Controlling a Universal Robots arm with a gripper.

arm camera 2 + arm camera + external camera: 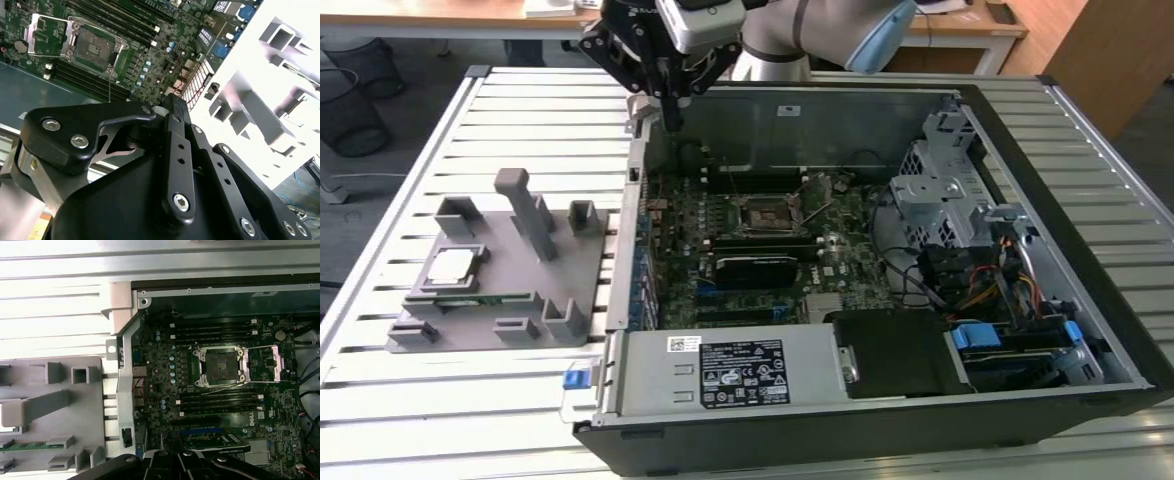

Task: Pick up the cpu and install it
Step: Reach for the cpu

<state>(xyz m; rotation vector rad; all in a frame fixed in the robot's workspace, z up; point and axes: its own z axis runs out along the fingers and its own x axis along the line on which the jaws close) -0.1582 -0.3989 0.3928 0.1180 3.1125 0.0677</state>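
Note:
The cpu (450, 265), a small silvery square chip, lies flat in a recess of the grey holder block (520, 300) at the exterior view's left, outside the computer case. My gripper (672, 118) hangs above the case's far left corner, well away from the cpu, its fingers together with nothing between them. The second wrist view shows the black fingers (173, 130) close up. The motherboard's cpu socket (767, 212) (222, 365) (95, 47) is open and empty, its metal load plate (275, 362) swung aside.
A green memory stick (467, 298) (30, 445) lies in the holder below the cpu. Upright posts (520, 205) rise from the holder. The open case (634, 160) holds a power supply (734, 370), a drive cage (941, 190) and cables (987, 290). All of it rests on a slatted metal table (520, 110).

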